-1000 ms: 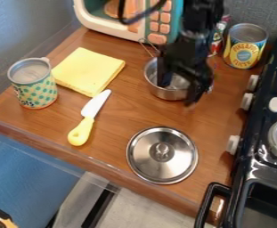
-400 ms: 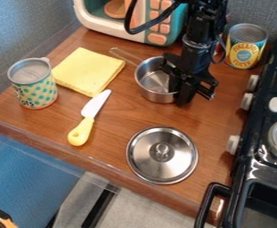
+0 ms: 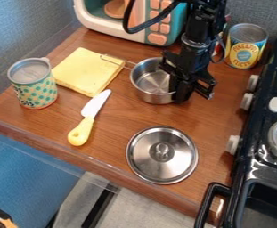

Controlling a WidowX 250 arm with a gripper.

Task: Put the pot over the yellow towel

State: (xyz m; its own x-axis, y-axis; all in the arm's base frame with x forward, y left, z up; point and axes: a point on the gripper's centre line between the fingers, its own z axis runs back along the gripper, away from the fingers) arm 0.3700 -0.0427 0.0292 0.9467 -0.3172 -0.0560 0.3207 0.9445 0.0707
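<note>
Your black gripper (image 3: 185,91) hangs at the stove-side rim of a small steel pot (image 3: 152,82) on the back half of the wooden worktop (image 3: 113,120), its arm coming down from the top edge of the view. The claw is clenched on the pot's rim.

The pot is upright, its round body over bare wood between the yellow towel and the stove (image 3: 254,164) – beside the towel, not over it. Only its wire handle crosses the towel's nearest corner; you cannot tell whether the two touch. The folded yellow towel (image 3: 87,70) lies flat near the worktop's wall-side edge, with a green-dotted can (image 3: 36,89) standing just beside it, toward the worktop's left corner.

In front of you, a knife (image 3: 81,133) lies between the towel and the worktop's front edge, its yellow handle toward that edge and the tip of its pale blade near the towel's front corner. A round steel lid (image 3: 152,162) rests flat, knob up, close to the front edge and well apart from the pot. At the back edge stands a toy microwave (image 3: 99,25) – white and teal, with orange buttons – while a yellow-and-blue can (image 3: 246,51) stands upright at the back corner by the stove.
</note>
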